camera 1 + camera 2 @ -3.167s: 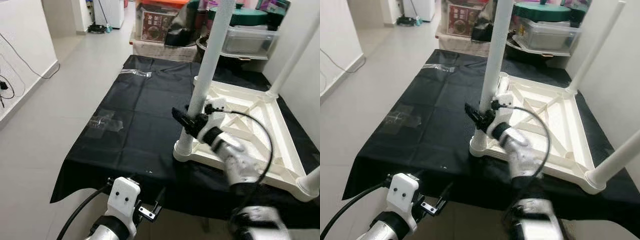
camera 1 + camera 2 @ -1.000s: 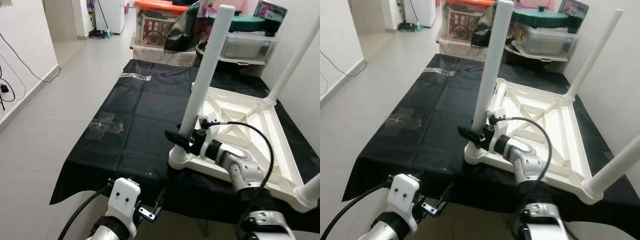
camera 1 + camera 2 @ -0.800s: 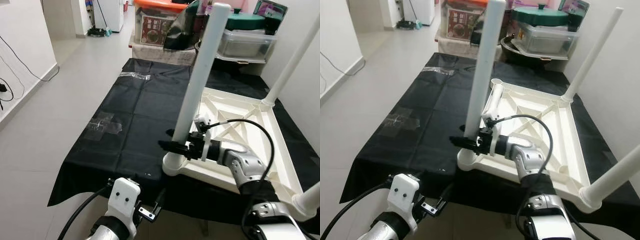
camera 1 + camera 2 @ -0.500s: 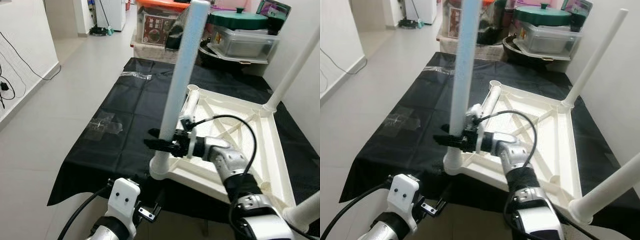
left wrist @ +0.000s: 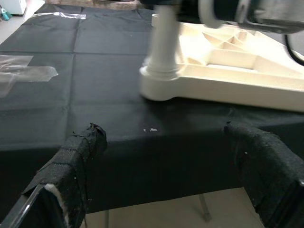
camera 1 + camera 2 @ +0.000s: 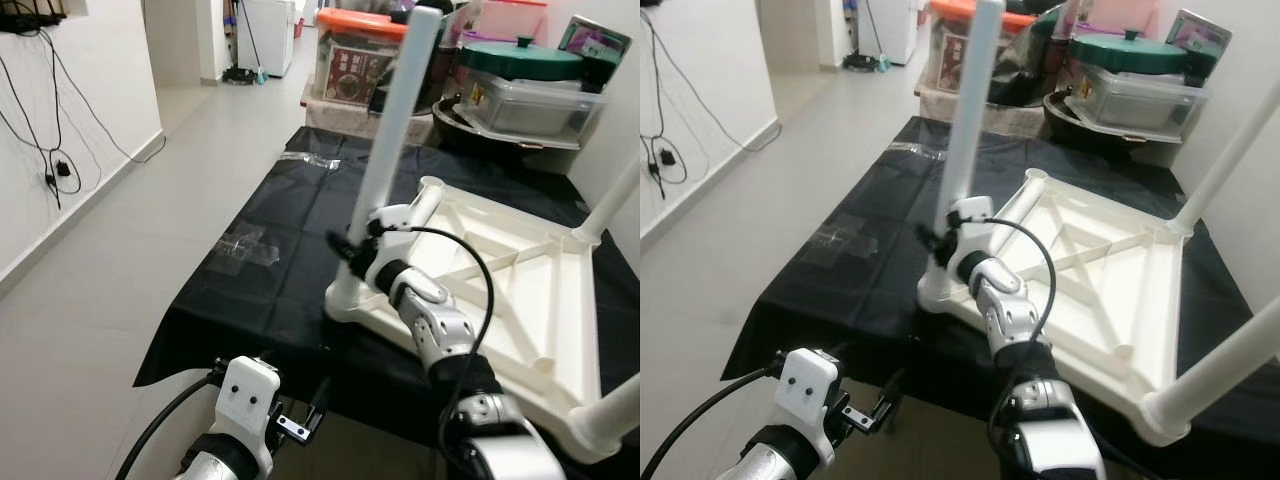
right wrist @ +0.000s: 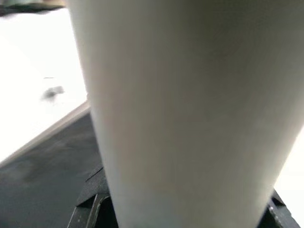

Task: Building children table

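White table leg (image 6: pixel 385 150) — in right gripper (image 6: pixel 352 252), upright.

Home hallway: storage bins (image 6: pixel 517 95), fridge (image 6: pixel 268 35)

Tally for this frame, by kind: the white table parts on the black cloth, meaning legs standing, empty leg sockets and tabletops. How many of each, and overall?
Legs standing: 3 (near-left leg, far-right leg, near-right leg)
Empty corner socket: 1
Upturned tabletop: 1
Total: 5
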